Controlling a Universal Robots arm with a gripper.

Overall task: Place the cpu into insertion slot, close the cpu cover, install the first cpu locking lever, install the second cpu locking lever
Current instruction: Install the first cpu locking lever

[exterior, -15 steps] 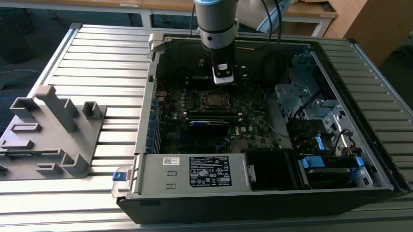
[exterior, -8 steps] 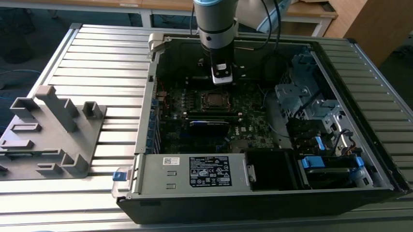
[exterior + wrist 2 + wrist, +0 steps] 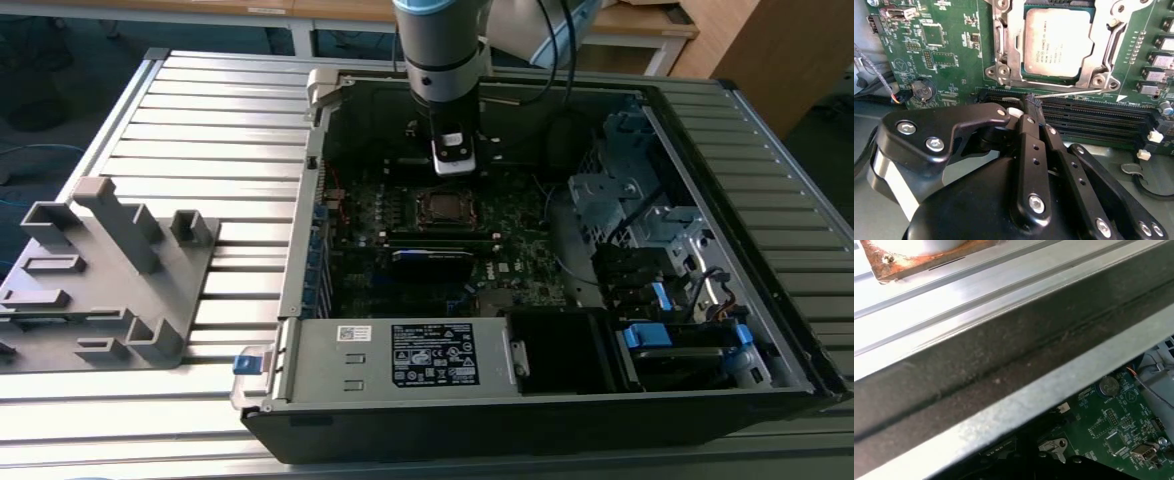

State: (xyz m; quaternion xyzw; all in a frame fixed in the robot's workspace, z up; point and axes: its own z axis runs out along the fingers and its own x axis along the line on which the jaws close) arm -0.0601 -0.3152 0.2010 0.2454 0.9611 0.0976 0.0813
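Ribbed metal worktop [image 3: 200, 120] bearing an open computer case [image 3: 534, 430]. Claw [image 3: 1032, 102] clenched, tips at the end of a thin locking lever [image 3: 1074, 91], just before the seated cpu [image 3: 1056, 42].

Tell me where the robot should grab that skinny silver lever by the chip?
Probably pinch the locking lever at the end by the gripper, coming from above: it is a thin bare rod running along the edge of the cpu cover.

I see the cpu [image 3: 1056, 42] lying in the insertion slot [image 3: 1104, 75], mid-motherboard [image 3: 944, 55], memory slots [image 3: 1089, 112] just beside it, all inside the case [image 3: 534, 425] on the table [image 3: 200, 120].
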